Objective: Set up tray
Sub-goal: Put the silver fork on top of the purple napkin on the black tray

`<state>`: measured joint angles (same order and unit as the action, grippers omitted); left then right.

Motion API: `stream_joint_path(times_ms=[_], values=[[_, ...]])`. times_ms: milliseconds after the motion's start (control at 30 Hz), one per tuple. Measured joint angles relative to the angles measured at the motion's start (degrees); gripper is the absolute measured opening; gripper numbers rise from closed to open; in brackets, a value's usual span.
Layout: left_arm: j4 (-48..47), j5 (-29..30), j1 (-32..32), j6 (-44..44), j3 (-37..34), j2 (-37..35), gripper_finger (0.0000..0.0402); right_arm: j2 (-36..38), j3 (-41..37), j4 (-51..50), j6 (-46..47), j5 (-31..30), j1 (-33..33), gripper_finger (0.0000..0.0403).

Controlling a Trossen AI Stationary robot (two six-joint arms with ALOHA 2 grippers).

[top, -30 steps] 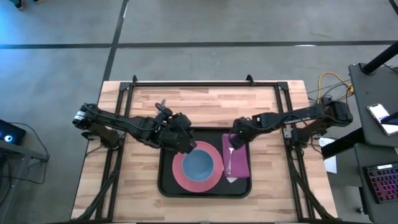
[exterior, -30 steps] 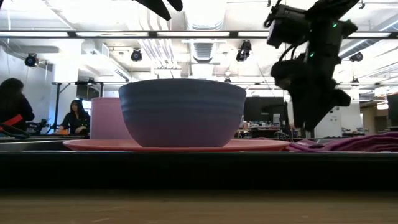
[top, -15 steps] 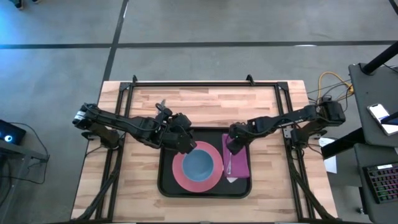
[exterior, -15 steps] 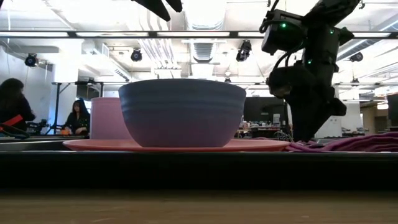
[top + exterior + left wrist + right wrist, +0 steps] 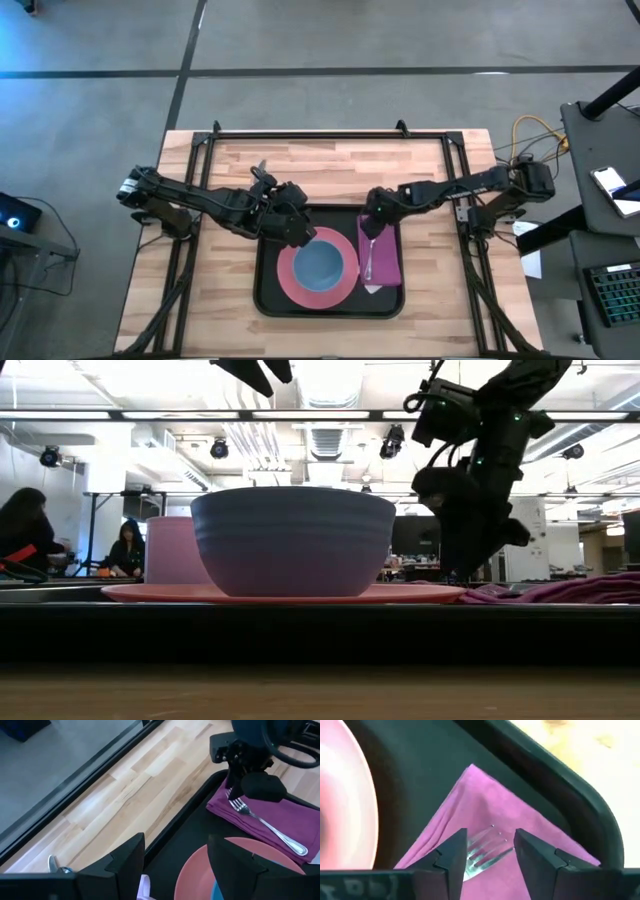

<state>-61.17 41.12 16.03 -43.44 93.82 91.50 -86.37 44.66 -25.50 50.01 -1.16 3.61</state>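
The large black rectangular tray [image 5: 268,292] with a raised rim lies at the near middle of the light wooden surface [image 5: 330,170], carrying a round pink plate [image 5: 288,281] with a blue-grey bowl [image 5: 319,265] on it and, beside the plate, a purple cloth napkin [image 5: 386,262] with a silver metal fork [image 5: 369,262] lying on top. The right gripper [image 5: 487,851] hovers low over the fork's tines, its fingers partly apart astride them and gripping nothing. The left gripper [image 5: 176,857] waits over the tray's far-left corner, half open and empty.

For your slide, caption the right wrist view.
Right gripper open above a fork lying on a purple napkin in the tray.
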Motion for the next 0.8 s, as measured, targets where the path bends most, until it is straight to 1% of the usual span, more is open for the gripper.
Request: stream_joint_path(times_ms=[167, 400, 600, 800], values=[[0.0, 0.0, 0.0, 0.0, -0.4, 0.0, 0.0196, -0.7, 0.0, 0.1, -2.9, 4.1, 1.3, 0.0125], [-0.5, 0.0, 0.0, 0.0, -0.5, 0.0, 0.0196, -2.6, -0.1, 0.6, -5.0, 5.1, 1.5, 0.0089], [-0.6, 0.0, 0.0, 0.0, -0.5, 0.0, 0.0196, -2.6, 0.0, 1.9, -6.9, 5.8, 1.7, 0.0058], [-0.9, 0.0, 0.0, 0.0, -0.5, 0.0, 0.0196, -2.7, 0.0, 2.5, -7.2, 5.6, 1.7, 0.0050]])
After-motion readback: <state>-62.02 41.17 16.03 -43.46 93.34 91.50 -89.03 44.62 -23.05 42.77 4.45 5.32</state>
